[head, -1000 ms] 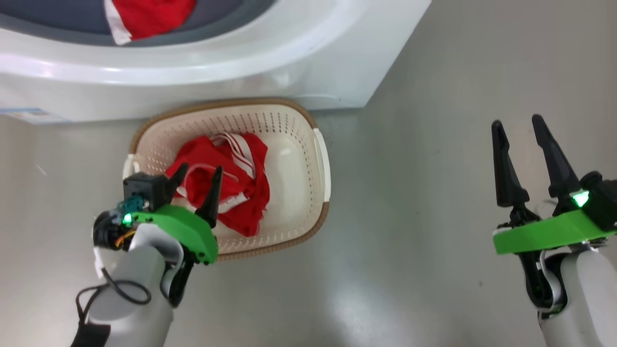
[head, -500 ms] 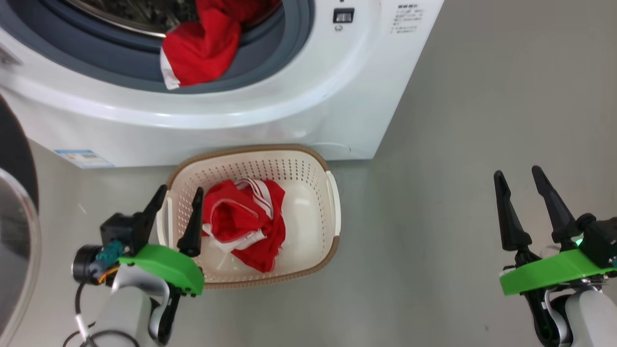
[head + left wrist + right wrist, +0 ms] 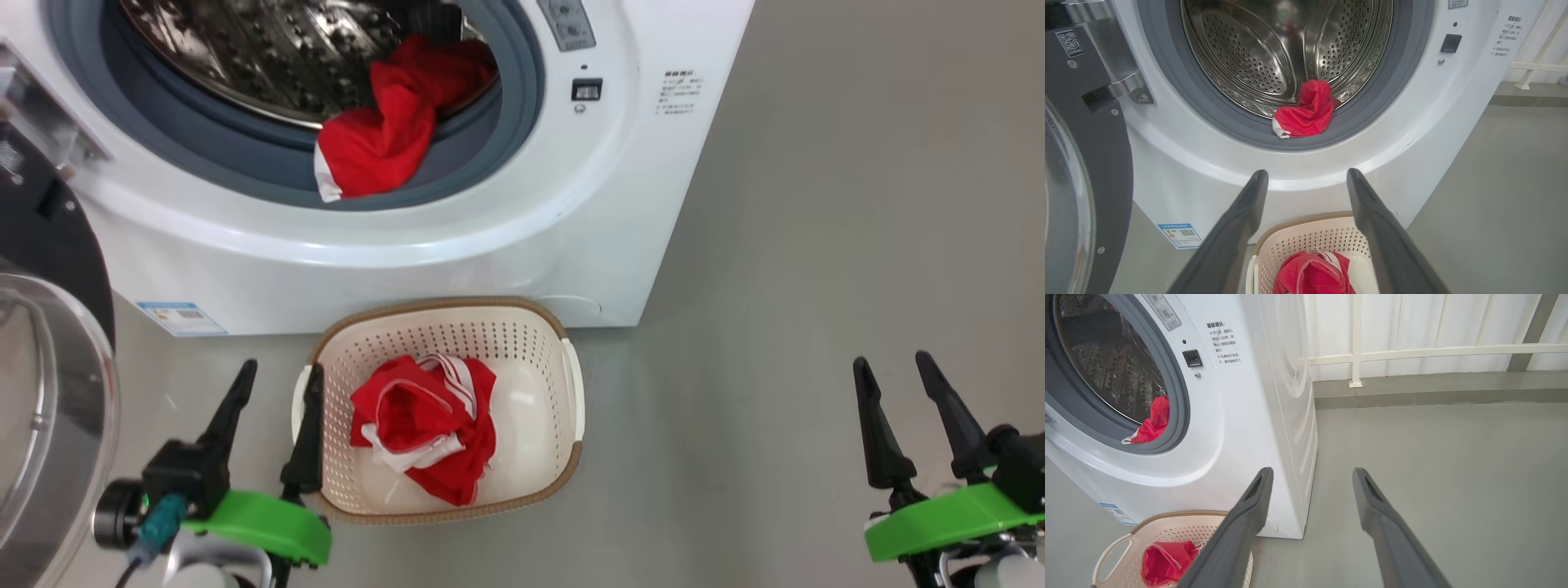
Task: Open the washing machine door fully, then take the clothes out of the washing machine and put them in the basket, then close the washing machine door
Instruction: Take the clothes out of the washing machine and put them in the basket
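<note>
Washing machine [image 3: 571, 229], door [image 3: 49, 245] swung open at its left, red garment [image 3: 375, 147] draped over its grey ring [image 3: 245, 155], basket [image 3: 441, 306] just before it holding second red garment [image 3: 424, 425], left gripper [image 3: 282, 367] spread, empty, beside basket, right gripper [image 3: 891, 359] spread, empty, well right.

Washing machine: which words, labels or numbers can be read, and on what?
"温馨提示": heading of the notice on the washing machine front; lines below too small.
Blue label sticker: too small to read.
QR sticker on the washing machine door: no legible words.
</note>
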Robot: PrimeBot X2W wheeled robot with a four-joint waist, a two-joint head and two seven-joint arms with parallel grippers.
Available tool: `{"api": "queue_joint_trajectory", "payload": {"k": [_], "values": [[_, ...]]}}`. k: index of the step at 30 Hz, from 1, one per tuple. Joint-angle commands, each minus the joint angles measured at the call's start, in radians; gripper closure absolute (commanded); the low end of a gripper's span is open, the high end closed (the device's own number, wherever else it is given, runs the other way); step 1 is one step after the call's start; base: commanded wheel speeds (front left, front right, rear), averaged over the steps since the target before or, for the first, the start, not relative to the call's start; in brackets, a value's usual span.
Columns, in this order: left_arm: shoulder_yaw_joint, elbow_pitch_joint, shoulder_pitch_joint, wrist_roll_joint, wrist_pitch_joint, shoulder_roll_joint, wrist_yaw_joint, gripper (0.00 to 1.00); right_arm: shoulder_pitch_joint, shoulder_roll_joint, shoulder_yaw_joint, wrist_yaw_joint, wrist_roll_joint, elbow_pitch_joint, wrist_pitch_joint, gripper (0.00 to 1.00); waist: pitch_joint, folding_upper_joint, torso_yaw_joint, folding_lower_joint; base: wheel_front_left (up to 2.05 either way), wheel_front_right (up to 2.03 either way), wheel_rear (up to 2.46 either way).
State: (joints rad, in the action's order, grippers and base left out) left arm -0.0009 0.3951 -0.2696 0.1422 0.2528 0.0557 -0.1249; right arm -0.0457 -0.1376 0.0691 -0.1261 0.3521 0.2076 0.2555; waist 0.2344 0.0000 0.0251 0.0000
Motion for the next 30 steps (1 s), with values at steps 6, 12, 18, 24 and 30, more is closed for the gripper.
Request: {"api": "queue_joint_trajectory", "payload": {"k": [6,12,18,24,30], "values": [[0.061,-0.091,0.082,-0.024,0.009,0.009,-0.005,0.0,0.044,-0.014,-0.01,-0.005,0.0,-0.026,0.006,0.0,-0.059,0.0,0.001,0.0,0.0,0.0,0.0],[0.095,-0.166,0.177,-0.031,0.009,0.003,-0.006,0.0,0.092,-0.005,0.0,-0.005,0.004,-0.032,0.006,0.0,-0.101,0.0,-0.008,0.0,0.0,0.0,0.0],[0.127,-0.223,0.255,-0.031,0.009,-0.001,-0.006,0.0,0.136,0.004,0.017,-0.005,0.009,-0.044,0.006,0.0,-0.117,0.0,-0.01,0.0,0.0,0.0,0.0],[0.145,-0.263,0.311,-0.031,0.009,-0.004,-0.005,0.0,0.162,0.01,0.03,-0.005,0.011,-0.049,0.006,0.0,-0.124,0.0,-0.012,0.0,0.0,0.0,0.0],[0.147,-0.274,0.329,-0.022,0.009,-0.005,-0.001,0.0,0.165,0.015,0.031,-0.005,0.009,-0.05,0.006,0.0,-0.126,0.0,-0.016,0.0,0.0,0.0,0.0]]}}
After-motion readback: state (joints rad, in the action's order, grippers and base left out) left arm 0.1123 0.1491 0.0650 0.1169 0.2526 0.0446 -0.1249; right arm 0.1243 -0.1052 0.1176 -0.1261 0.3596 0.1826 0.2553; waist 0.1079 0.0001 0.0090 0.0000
